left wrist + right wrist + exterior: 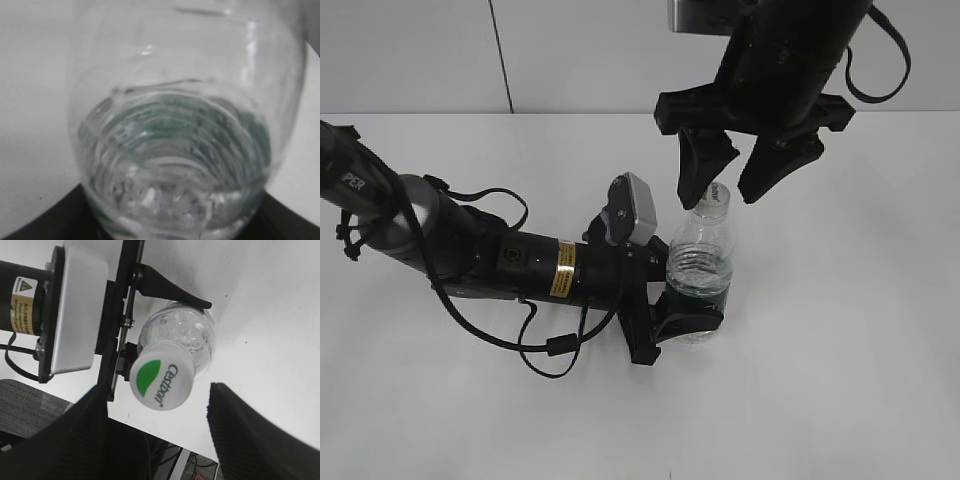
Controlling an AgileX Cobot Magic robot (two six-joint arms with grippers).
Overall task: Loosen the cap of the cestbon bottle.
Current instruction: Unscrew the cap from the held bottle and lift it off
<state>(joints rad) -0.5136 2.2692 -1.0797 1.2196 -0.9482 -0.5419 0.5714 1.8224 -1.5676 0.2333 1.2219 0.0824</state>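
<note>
The cestbon bottle [699, 270] stands upright on the white table, clear with a dark green band low down. My left gripper [682, 312] is shut on its lower body; the left wrist view shows the bottle [175, 150] filling the frame, blurred. The cap [717, 196] is on the neck, white with a green patch and lettering [161, 381]. My right gripper [732, 172] hangs open just above the cap, one finger on each side, not touching it. It is also open in the right wrist view [160, 435], with the cap between the fingers.
The left arm [470, 250] lies across the table from the left with looping black cables [550, 345]. The white table [850, 330] extends to the right and front. A grey wall stands behind.
</note>
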